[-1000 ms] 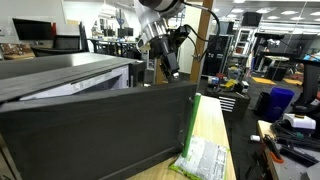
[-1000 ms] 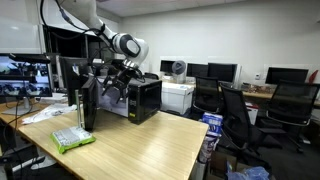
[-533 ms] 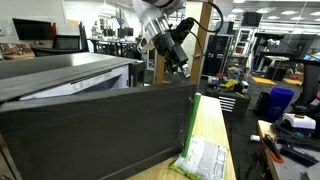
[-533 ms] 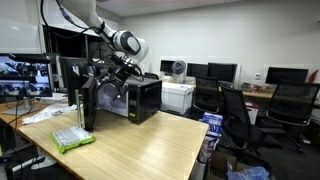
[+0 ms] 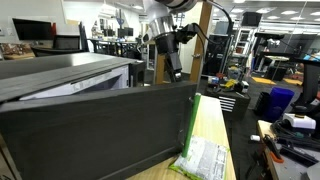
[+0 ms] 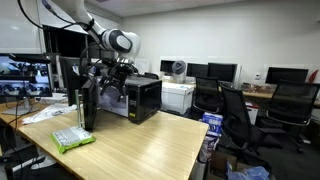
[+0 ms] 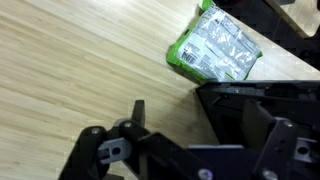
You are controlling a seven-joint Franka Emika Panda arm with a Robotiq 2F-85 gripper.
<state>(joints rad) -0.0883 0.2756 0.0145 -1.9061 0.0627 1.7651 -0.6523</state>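
My gripper (image 5: 173, 70) hangs in the air above and behind the top edge of the open door of a black microwave (image 5: 100, 130). In an exterior view the gripper (image 6: 108, 84) sits between that door and the body of the microwave. In the wrist view the gripper (image 7: 205, 140) is open and empty, with one finger (image 7: 138, 110) showing over the wooden table (image 7: 70, 60) and the microwave door (image 7: 255, 105) right beside it. A green packet (image 7: 213, 45) lies flat on the table; it shows in both exterior views (image 5: 203, 160) (image 6: 72, 138).
The body of the black microwave (image 5: 70, 72) stands behind its open door. Monitors (image 6: 20, 72), a white printer (image 6: 178, 95) and office chairs (image 6: 235, 115) surround the table. The table edge (image 6: 190, 140) drops off toward the chairs.
The arm has shifted a little above the microwave door and the gripper has turned to point more straight down. The green packet has not moved.
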